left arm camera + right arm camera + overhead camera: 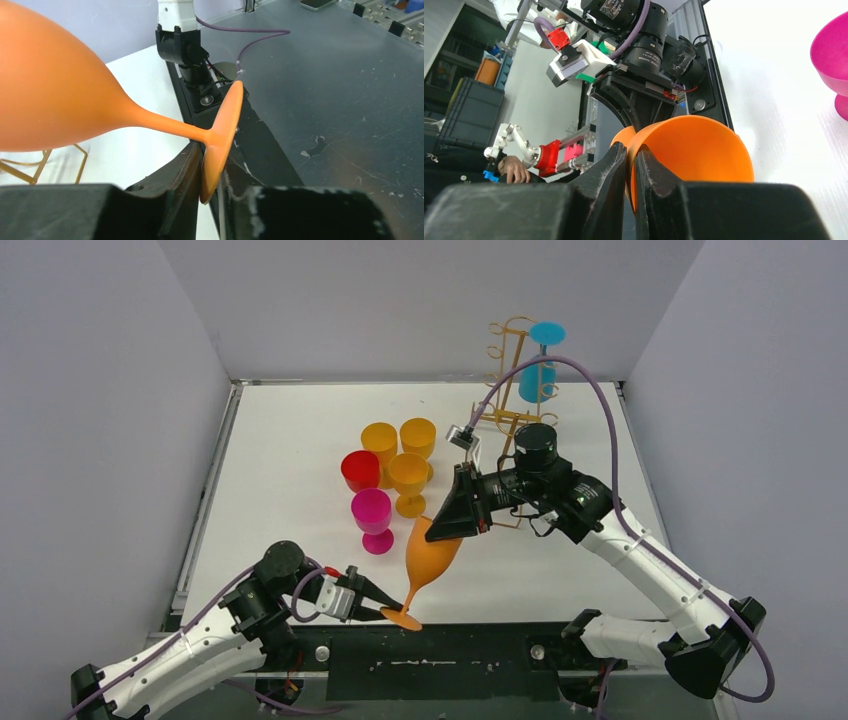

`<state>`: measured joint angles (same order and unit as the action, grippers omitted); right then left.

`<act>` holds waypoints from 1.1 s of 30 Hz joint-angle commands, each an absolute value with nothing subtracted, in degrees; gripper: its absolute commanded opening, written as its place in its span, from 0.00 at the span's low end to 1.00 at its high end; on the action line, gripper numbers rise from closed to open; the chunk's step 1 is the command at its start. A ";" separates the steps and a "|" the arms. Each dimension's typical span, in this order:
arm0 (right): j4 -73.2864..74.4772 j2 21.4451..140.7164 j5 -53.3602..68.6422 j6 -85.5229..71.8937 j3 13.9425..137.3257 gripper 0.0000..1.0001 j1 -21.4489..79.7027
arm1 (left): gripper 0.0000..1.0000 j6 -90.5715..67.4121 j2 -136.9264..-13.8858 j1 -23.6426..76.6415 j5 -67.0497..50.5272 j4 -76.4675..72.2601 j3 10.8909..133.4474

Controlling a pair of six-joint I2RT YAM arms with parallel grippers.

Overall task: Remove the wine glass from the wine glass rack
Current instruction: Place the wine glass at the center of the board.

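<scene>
An orange wine glass hangs tilted over the table's near edge, held at both ends. My left gripper is shut on its round foot, which stands edge-on between the jaws of the left gripper. My right gripper is shut on the bowl's rim, one finger inside the orange bowl and one outside, as the right gripper shows. The gold wine glass rack stands at the far right with a blue glass hanging upside down on it.
Several glasses stand in a cluster left of centre: three yellow-orange ones, a red one and a pink one. The pink glass is close to my right wrist. The rack's wire base shows behind the orange bowl.
</scene>
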<state>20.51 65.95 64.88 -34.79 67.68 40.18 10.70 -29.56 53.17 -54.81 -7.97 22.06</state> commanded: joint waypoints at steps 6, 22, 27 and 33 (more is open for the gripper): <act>21.38 64.07 63.31 -29.79 69.10 0.00 42.28 | 0.39 8.01 -25.56 52.65 -46.61 -5.78 21.84; 28.25 63.37 53.02 -27.21 66.65 0.00 42.34 | 0.83 10.16 -21.97 52.60 -36.48 8.00 25.39; 29.78 62.37 39.70 -25.87 64.75 0.00 44.51 | 0.89 2.31 -18.85 52.65 -19.59 4.91 25.38; 29.73 61.73 20.56 -25.48 63.34 0.00 48.09 | 0.97 -7.54 -20.08 52.65 4.97 9.81 32.03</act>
